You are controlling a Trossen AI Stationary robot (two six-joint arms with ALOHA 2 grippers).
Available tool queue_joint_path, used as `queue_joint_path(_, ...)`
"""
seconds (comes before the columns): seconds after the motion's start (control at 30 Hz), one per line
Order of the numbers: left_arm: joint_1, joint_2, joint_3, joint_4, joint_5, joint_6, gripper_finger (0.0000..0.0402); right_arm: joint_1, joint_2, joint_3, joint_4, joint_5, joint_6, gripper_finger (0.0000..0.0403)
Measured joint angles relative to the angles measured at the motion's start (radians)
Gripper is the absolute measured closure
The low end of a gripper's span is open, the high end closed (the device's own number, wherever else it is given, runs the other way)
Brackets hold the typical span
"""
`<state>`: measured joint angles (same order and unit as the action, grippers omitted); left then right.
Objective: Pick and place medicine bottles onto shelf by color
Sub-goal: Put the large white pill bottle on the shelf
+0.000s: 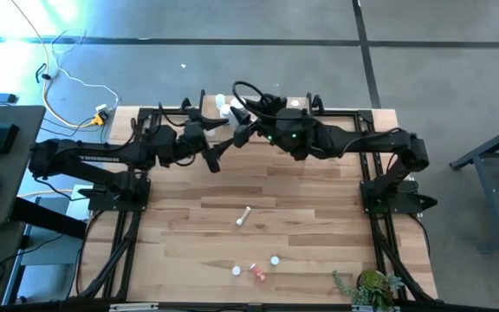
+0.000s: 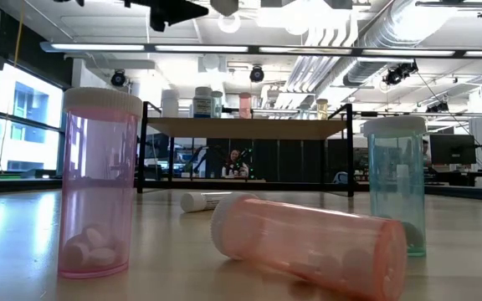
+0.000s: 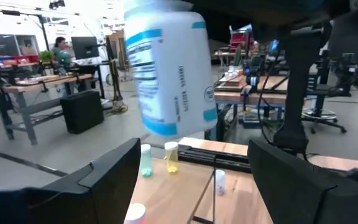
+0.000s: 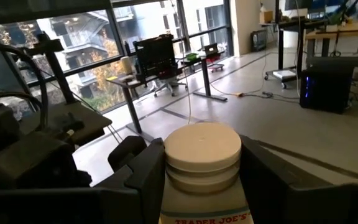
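**High view: both arms meet at the far edge of the bench**

High view shows the left claw [image 1: 217, 154] and the right claw [image 1: 243, 132] close together near the shelf [image 1: 297, 102], at the far side of the bench [image 1: 319, 208]. It does not show what they hold.

The wrist views do. In the right wrist view, the right claw [image 4: 201, 177] grips a big white bottle [image 4: 202, 165] with a cream cap. In the left wrist view, the left claw [image 3: 188, 180] stands wide, and a white bottle with blue label [image 3: 169, 68] is above its fingers, not touching them.

Only the low view shows colours well: a pink vial [image 2: 99, 184] upright, an orange vial [image 2: 308, 242] lying, a teal vial [image 2: 396, 184] upright. Several bottles stand on the shelf [image 2: 249, 125] behind.
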<state>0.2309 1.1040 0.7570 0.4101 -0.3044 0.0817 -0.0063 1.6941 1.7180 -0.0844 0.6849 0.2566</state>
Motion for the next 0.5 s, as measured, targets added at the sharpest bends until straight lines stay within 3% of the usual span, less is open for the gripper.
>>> queue_joint_path(0.5,-0.002,0.053,0.0,0.072,-0.127,0.001,0.0117,0.0,0.073,0.0,0.007,-0.005,0.134,0.0245)
